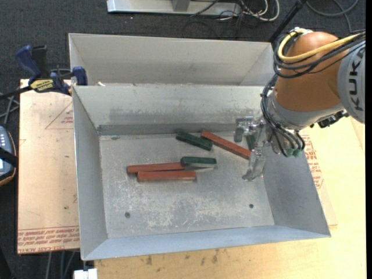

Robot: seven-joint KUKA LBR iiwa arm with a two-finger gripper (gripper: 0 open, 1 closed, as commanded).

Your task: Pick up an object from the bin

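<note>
Gripper (249, 150) spread, low, seemingly astride right end of upper red-brown stick (224, 143). Pre-grasp step. Next: centre, close, lift straight.

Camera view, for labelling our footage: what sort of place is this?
Likely a robotics lab: a robot arm over a metal bin of red and green sticks, cables on the carpet.

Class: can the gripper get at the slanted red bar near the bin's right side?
Probably yes: the gripper hangs at the right end of the slanted red bar; nothing covers it, and a dark green bar lies by its left end.
</note>
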